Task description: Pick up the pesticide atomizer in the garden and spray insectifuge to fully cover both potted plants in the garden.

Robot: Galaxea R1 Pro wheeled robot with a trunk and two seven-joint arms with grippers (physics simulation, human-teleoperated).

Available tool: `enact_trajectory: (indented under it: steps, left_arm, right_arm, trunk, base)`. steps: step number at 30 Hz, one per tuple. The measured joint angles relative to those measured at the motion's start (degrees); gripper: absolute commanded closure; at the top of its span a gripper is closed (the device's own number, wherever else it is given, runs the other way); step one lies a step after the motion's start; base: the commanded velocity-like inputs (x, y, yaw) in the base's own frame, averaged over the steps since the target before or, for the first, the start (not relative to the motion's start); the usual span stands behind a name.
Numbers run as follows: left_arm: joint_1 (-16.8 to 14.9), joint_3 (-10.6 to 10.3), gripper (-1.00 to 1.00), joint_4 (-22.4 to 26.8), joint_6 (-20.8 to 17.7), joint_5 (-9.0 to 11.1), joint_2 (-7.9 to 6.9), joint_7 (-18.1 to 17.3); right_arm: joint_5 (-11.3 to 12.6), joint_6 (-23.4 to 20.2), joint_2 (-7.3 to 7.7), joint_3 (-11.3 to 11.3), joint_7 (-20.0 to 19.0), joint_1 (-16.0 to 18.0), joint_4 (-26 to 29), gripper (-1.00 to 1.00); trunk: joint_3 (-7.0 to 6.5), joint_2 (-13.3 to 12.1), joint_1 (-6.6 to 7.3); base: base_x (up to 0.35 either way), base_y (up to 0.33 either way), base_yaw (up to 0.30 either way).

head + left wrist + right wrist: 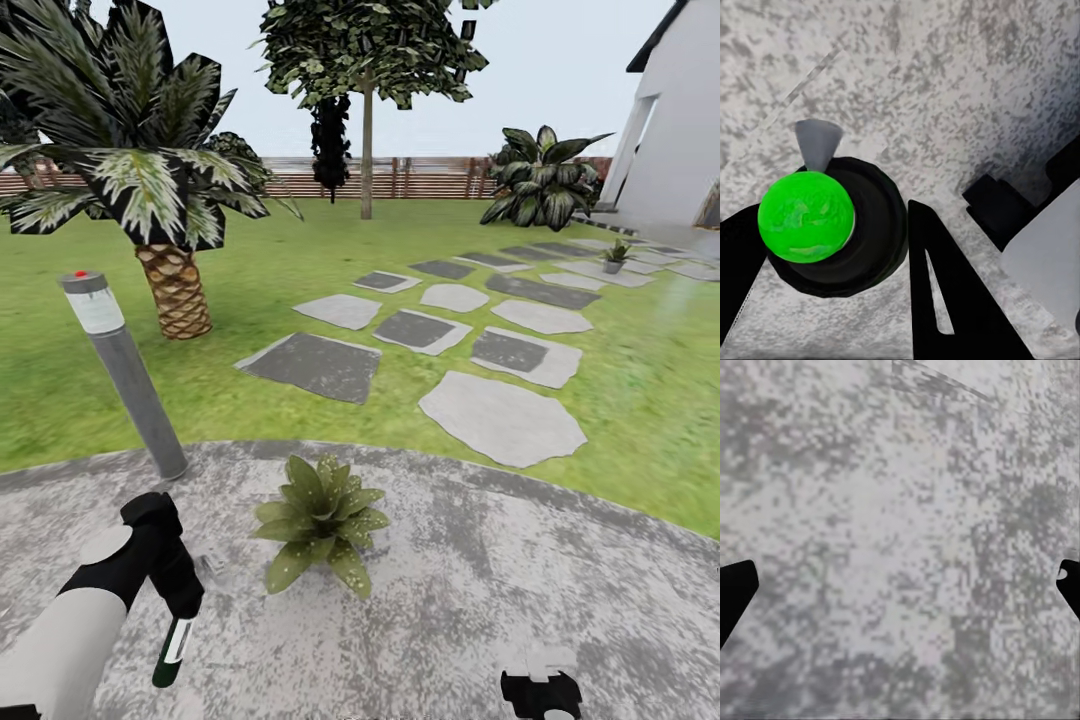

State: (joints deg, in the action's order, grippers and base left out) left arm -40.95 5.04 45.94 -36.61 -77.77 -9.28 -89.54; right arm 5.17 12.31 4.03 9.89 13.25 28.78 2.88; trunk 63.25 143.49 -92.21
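Beside the near potted plant (320,522), on its left, the grey post lamp (122,365) leans up from the rim of the gravel patio (560,580), and a palm (150,190) stands farther back on the lawn (300,280). Nearer than the lamp, and still left of that plant, the left gripper (180,600) hangs from its white forearm with the pesticide atomizer (172,650) clamped between the black fingers (937,292); the bottle points down toward the gravel, its dark green body and white label showing below the fingers. From the left wrist the bottle (832,229) is seen end-on, a bright green round end inside a dark ring, with a small grey cone beside it.

By its size, the atomizer is probably light and rigid, with a smooth, somewhat slippery plastic skin; the body just under the trigger head seems the sensible place to hold, leaving the nozzle free to aim at the leaves.

Right of the near plant, the right gripper (540,690) sits low over the gravel, its fingertips (735,592) wide apart and empty. Far beyond and to the right, past the stepping stones (500,415), the second potted plant (614,257) stands near the house wall (680,120), well apart from the first.
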Motion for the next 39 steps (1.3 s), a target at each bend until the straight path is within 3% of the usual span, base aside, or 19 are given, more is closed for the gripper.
enact_trajectory:
  steps: [6, 11, 18, 22, 25, 30, 39]
  left_arm:
    - [-0.78, -0.11, 1.00, 0.30, -0.27, 0.11, 0.13, 0.01]
    - [-3.92, -0.58, 1.00, 0.50, 0.09, -0.20, 0.23, 0.03]
    - [-9.57, -4.05, 1.00, 0.41, 0.29, -1.23, 0.26, 0.03]
    - [-9.18, -4.29, 1.00, 0.20, 0.54, -1.41, -0.28, 0.02]
    - [-8.39, -4.32, 1.00, -0.34, 0.61, -1.37, -1.47, 0.02]
    - [-1.53, -4.09, 1.00, -0.12, 1.81, -0.81, -1.12, 0.01]
    - [-3.04, -3.57, 1.00, 0.33, 1.14, -0.51, -1.20, 0.00]
  right_arm:
    - [0.00, 0.06, 0.01, 0.00, 0.06, 0.01, -0.01, -1.00]
    - [-0.13, 0.16, 0.08, 0.00, 0.08, 0.02, -0.03, -1.00]
    - [-0.16, 0.08, 0.10, 0.00, 0.09, 0.02, -0.03, -1.00]
    - [-0.16, 0.07, 0.10, 0.00, 0.08, 0.02, -0.03, -1.00]
    - [-0.16, 0.13, 0.10, 0.03, 0.09, 0.02, -0.03, -1.00]
    - [-0.01, 0.16, -0.05, 0.01, 0.09, 0.02, 0.12, -1.00]
    - [0.00, 0.03, 0.02, -0.05, 0.01, 0.00, 0.09, -1.00]
  trunk:
    - [0.00, 0.00, 0.04]
    - [0.00, 0.00, 0.02]
    - [-0.01, 0.00, 0.01]
    - [0.00, 0.00, 0.01]
    - [0.00, 0.00, 0.01]
    - [0.00, 0.00, 0.00]
    - [0.00, 0.00, -0.02]
  base:
    - [0.177, 0.220, -0.109]
    - [0.122, 0.031, -0.003]
    - [0.004, 0.001, 0.000]
    - [0.000, 0.000, 0.000]
    - [0.000, 0.000, 0.000]
    - [0.000, 0.000, 0.000]
    - [-0.128, 0.161, -0.158]
